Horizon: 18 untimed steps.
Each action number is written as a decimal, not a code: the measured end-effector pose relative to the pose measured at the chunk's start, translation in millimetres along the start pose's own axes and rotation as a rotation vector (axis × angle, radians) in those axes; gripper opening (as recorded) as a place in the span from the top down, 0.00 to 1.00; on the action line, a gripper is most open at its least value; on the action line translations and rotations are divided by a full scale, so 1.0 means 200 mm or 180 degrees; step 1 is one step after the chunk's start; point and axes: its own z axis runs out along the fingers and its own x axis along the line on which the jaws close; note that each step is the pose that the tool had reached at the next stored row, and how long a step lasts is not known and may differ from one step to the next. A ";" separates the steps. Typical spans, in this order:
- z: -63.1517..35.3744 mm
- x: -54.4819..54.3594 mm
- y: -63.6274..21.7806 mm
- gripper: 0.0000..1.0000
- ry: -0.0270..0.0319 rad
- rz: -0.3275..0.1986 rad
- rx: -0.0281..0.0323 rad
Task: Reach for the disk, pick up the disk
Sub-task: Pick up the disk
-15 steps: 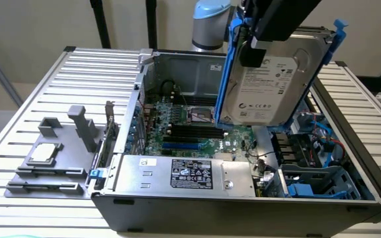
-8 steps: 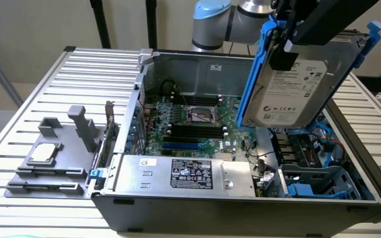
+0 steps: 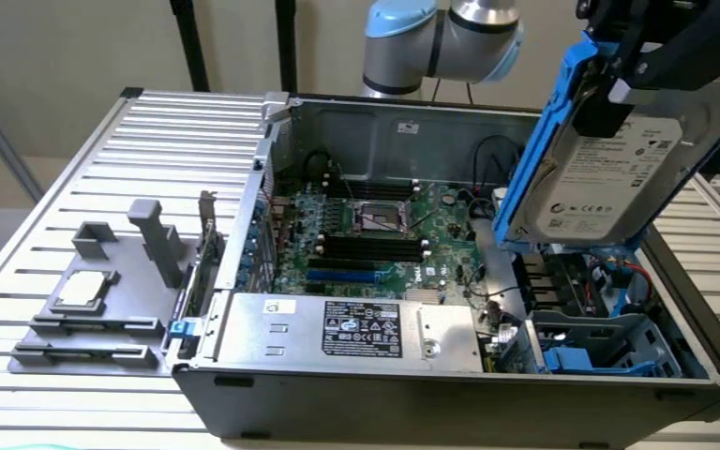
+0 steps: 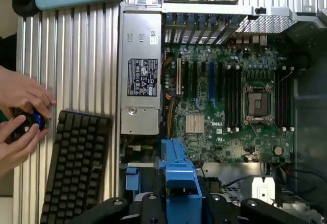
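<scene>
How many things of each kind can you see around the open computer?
Disk, held up by the end effector: 1
Computer case: 1
Keyboard: 1
Grey stand: 1
Person's hands: 2
Total: 6

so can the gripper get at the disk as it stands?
Yes, apparently already there: the gripper is clamped on the blue carrier of the disk, which hangs tilted above the open computer case, clear of the drive bay. Nothing stands between them.

The disk, silver-grey with white label in blue carrier, hangs upright, lifted.
</scene>
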 end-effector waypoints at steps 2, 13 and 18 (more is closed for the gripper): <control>-0.003 0.01 -0.044 0.67 -0.0004 0.0000 0.0000; -0.012 0.08 -0.269 0.67 -0.0011 -0.0001 -0.0001; -0.014 0.12 -0.306 0.67 -0.0011 0.0000 -0.0002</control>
